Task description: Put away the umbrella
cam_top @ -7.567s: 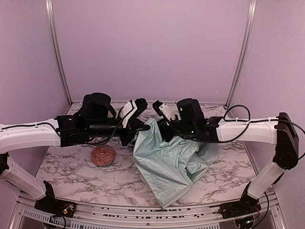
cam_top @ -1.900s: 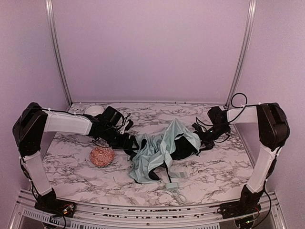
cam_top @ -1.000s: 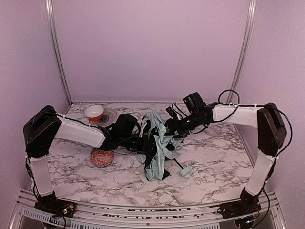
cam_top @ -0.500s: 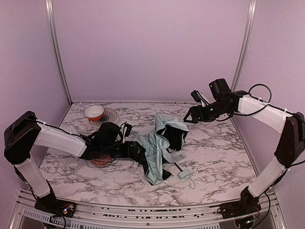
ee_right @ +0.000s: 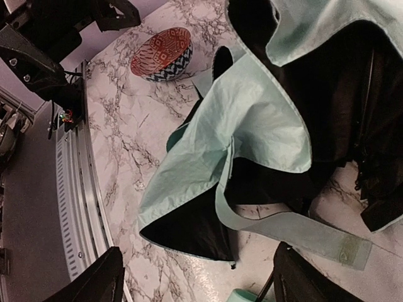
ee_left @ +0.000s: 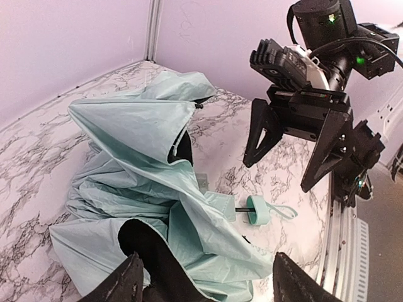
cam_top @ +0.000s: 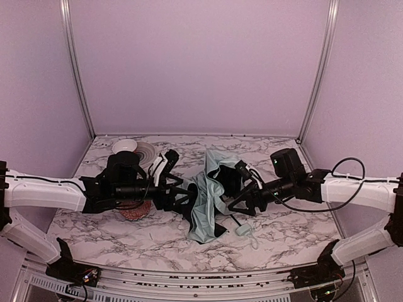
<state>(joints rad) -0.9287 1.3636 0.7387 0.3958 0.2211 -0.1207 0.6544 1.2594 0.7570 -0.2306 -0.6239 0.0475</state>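
Nearest the arm bases, the small round mint-green handle [ee_left: 256,209] of the pale mint-green folding umbrella [cam_top: 204,207] is lying on the white marble-patterned table [cam_top: 283,233]. Its thin black shaft [ee_left: 241,209] is running back under the fabric. The umbrella is sitting collapsed in a crumpled heap at the middle of the table, with its black lining showing in the folds and a flat mint-green closing strap [ee_right: 296,233] trailing out onto the marble.

The left gripper [ee_left: 206,257] is reaching in low from the left. Its fingers are standing wide apart with loose fabric lying between them, and they are pinching nothing. The right gripper [ee_left: 278,175] is hovering just beside the heap on the right. Its fingers are spread wide over the bare marble near the handle, and they are holding nothing.

To the left of the umbrella, a red and blue patterned bowl [ee_right: 162,53] is sitting partly hidden beneath the left arm. Farther back, near the rear wall, a small white bowl [cam_top: 124,146] is resting beside a round grey plate [cam_top: 146,153].
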